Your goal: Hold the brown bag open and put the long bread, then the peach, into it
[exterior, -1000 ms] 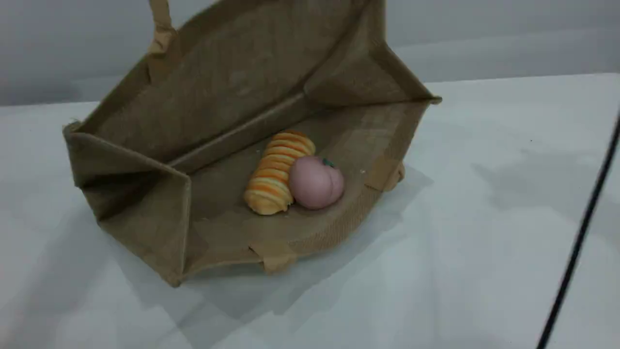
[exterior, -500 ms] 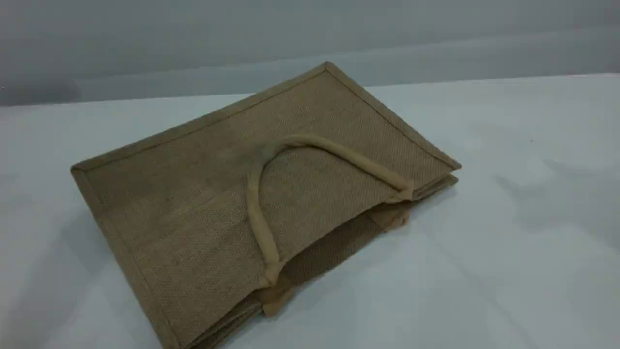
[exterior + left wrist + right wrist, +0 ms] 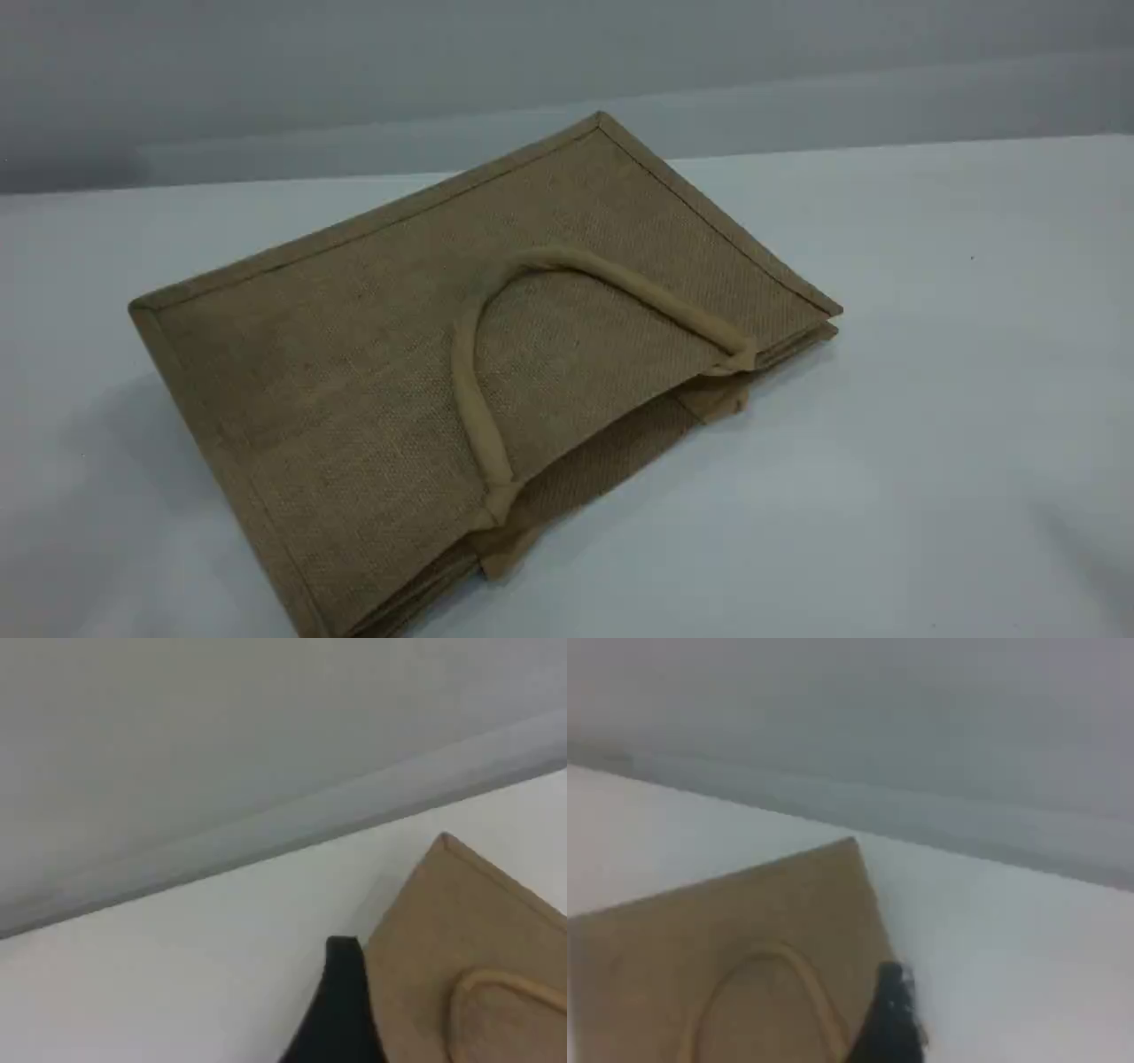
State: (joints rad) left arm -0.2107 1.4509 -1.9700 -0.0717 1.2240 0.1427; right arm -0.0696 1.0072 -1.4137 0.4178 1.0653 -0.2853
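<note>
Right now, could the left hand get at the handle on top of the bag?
Probably yes. The handle lies bare on top of the flat bag, and the left hand hangs close beside the bag's edge.

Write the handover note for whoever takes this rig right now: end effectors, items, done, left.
Left end effector: off the brown bag, nothing seen in it; open or shut not visible.
Right end effector: open, holding nothing, also off the bag.
Bag: lying flat and shut on the table, one handle on top.
Long bread, peach: hidden now; a second ago both lay inside the open bag.
Done: both loaded, bag let go.
Left: probably nothing; check the contents if in doubt.
</note>
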